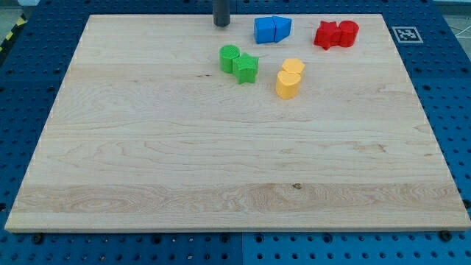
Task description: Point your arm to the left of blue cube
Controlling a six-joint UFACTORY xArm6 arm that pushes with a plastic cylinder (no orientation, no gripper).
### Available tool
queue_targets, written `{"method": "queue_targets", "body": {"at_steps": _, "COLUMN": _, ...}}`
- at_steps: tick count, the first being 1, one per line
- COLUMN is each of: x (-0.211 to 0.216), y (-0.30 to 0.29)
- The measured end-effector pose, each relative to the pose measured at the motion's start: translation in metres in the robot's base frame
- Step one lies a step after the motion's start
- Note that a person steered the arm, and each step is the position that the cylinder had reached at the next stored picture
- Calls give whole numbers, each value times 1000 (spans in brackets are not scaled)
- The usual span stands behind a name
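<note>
A blue cube (264, 30) sits near the view's top, touching a blue wedge-shaped block (282, 28) on its right. My tip (221, 24) is at the lower end of the dark rod coming down from the view's top edge. It rests on the board to the left of the blue cube, with a clear gap of about one block width between them.
A green cylinder (229, 58) and a green star (246, 68) touch below my tip. Two yellow blocks (289, 79) lie right of them. Two red blocks (336, 34) sit at the top right. The wooden board (221, 162) lies on a blue perforated table.
</note>
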State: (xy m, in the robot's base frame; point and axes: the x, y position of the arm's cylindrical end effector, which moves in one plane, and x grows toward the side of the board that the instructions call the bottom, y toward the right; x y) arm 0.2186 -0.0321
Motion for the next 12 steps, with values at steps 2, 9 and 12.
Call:
{"method": "queue_targets", "body": {"at_steps": 2, "x": 28, "y": 1}}
{"method": "queue_targets", "body": {"at_steps": 9, "x": 41, "y": 22}}
{"method": "queue_targets", "body": {"at_steps": 12, "x": 41, "y": 22}}
